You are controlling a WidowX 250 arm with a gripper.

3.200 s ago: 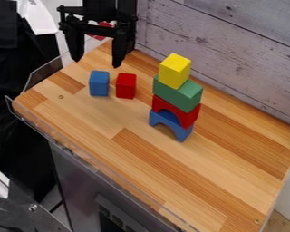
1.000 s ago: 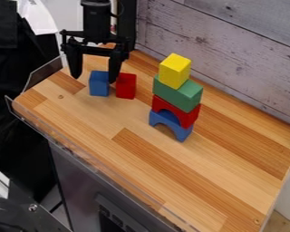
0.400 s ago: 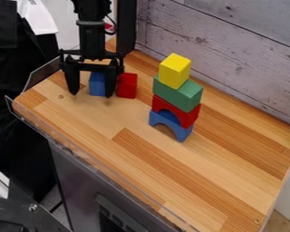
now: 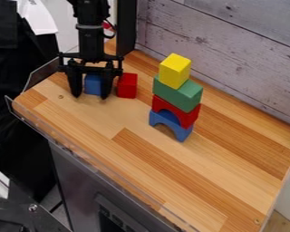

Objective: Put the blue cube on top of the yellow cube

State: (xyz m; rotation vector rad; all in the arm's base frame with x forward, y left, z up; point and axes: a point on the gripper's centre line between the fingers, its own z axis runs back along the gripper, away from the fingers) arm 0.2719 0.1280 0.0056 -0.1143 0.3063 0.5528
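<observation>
Six blocks are in view: one blue cube [image 4: 93,84] and one red block [image 4: 127,86] side by side on the worktop [image 4: 171,181] at upper left, and four more stacked in a single tower right of centre. From the top, the tower has one yellow cube [image 4: 175,70], one green block [image 4: 178,94], one red arch [image 4: 190,118] and one blue arch [image 4: 179,131]. One black arm [image 4: 90,38] comes in from the top edge, its tool [image 4: 90,96] pointing down at upper left; the two fingers are closed on the blue cube. The worktop is of wooden strips in light and darker brown, with transparent edging [image 4: 43,73] at upper left. A whitish-grey plank wall [image 4: 232,45] rises at upper right.
</observation>
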